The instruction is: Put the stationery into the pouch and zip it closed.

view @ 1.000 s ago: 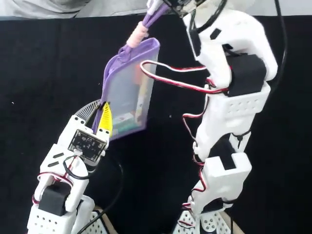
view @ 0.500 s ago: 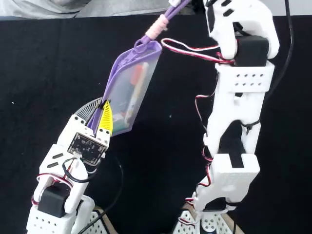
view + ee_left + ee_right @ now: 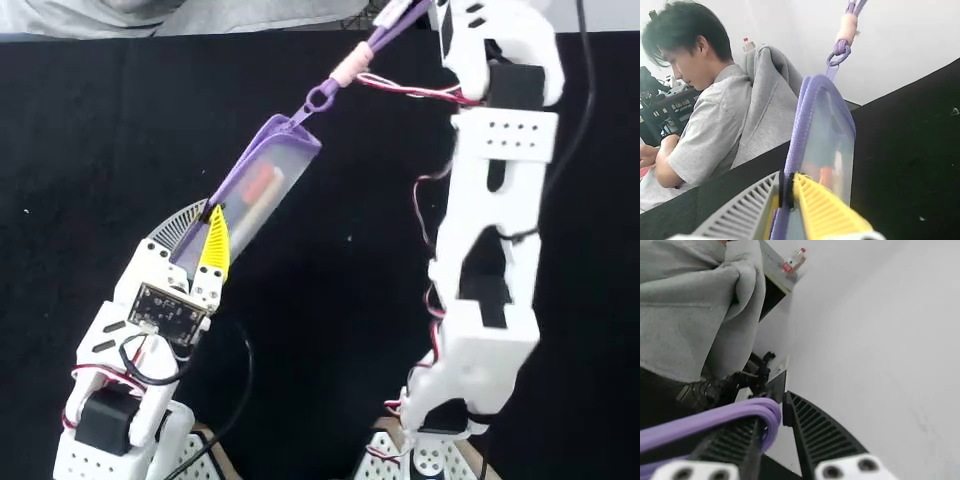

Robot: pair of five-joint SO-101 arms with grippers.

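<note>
Pouch [image 3: 262, 180] is held stretched, its lower end clamped in the left jaws, its purple strap [image 3: 345, 72] in the right jaws.

This looks to me like a lab or office workroom. My table [image 3: 100, 120] is draped in black cloth, and plain white walls [image 3: 910, 40] rise behind it. A grey garment [image 3: 765, 100] hangs over a chair, a small bottle [image 3: 746, 44] stands on a surface beyond, and a cluttered desk [image 3: 670, 105] sits nearby.

Hung slantwise above the table [image 3: 90, 130]: pouch [image 3: 287, 153], near-left end in left claw [image 3: 205, 216], far-right cord [image 3: 350, 70] in right claw [image 3: 774, 415], stationery [image 3: 260, 187] inside.
</note>
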